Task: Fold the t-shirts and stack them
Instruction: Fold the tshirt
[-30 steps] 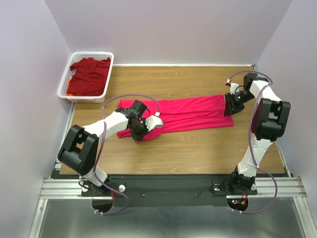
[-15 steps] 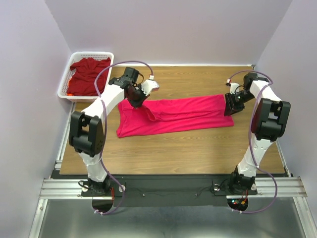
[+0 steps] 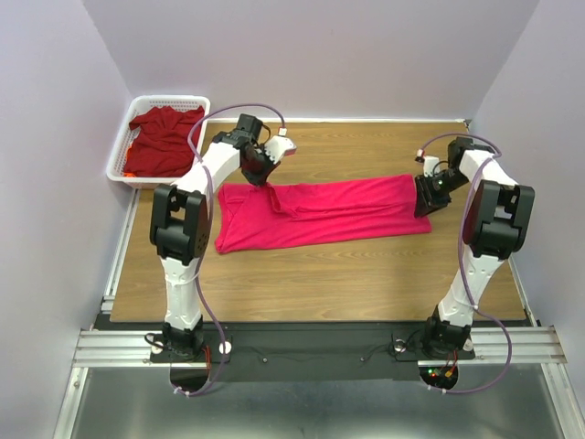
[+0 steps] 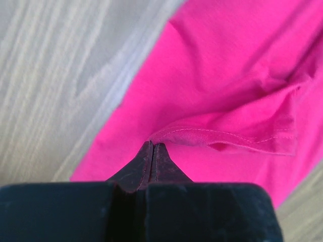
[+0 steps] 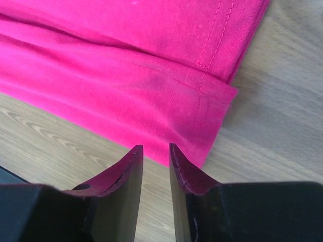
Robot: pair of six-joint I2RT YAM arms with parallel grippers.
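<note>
Past pink shirt's (image 3: 347, 210) left end, basket (image 3: 120, 146) with maroon shirt (image 3: 164, 142). Pinches a hem with left gripper (image 4: 152, 145), arm stretched back; holds right gripper (image 5: 153, 147) slightly parted over hem corner.

The left arm (image 3: 187, 215) and right arm (image 3: 492, 219) are wearing white shells broken by chunky black joint housings, with thin mauve cables (image 3: 242, 106) looping alongside each. The left gripper (image 4: 152, 147) and right gripper (image 5: 154, 149) are showing matte black bodies tapering into dark, pointed fingers.
</note>
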